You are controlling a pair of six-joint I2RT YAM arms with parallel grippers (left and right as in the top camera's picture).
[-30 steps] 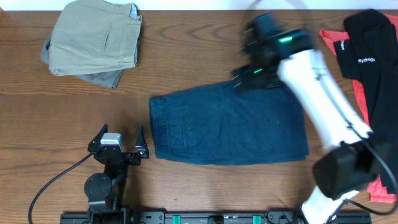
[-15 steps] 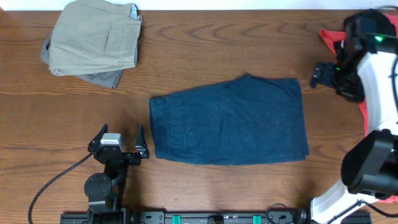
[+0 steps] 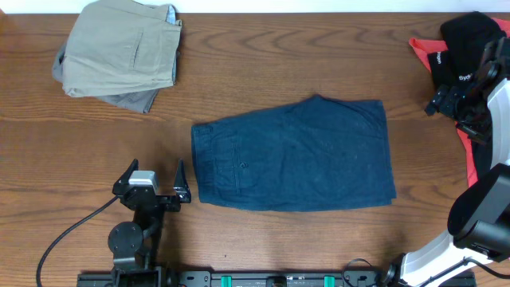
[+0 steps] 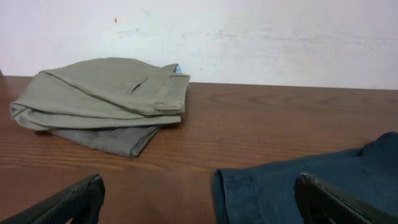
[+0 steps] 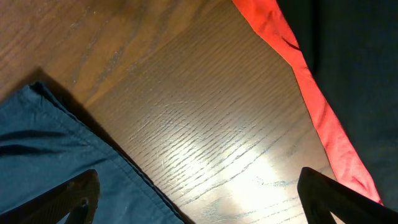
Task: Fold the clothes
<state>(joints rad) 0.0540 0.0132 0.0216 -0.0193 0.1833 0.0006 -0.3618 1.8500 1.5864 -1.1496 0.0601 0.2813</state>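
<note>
Folded navy-blue shorts lie flat at the table's middle; they also show in the left wrist view and the right wrist view. Folded tan shorts on grey shorts sit at the back left, also in the left wrist view. A black white-lettered top lies on a coral-red piece at the right edge. My left gripper is open and empty, left of the navy shorts. My right gripper is open and empty, between the navy shorts and the coral piece.
The wooden table runs to a white wall at the back. A black cable trails from the left arm's wrist to the front edge.
My right arm has swung from over the navy shorts' top edge out to the right edge of the table. The shorts lie fully uncovered. The left arm has not moved.
</note>
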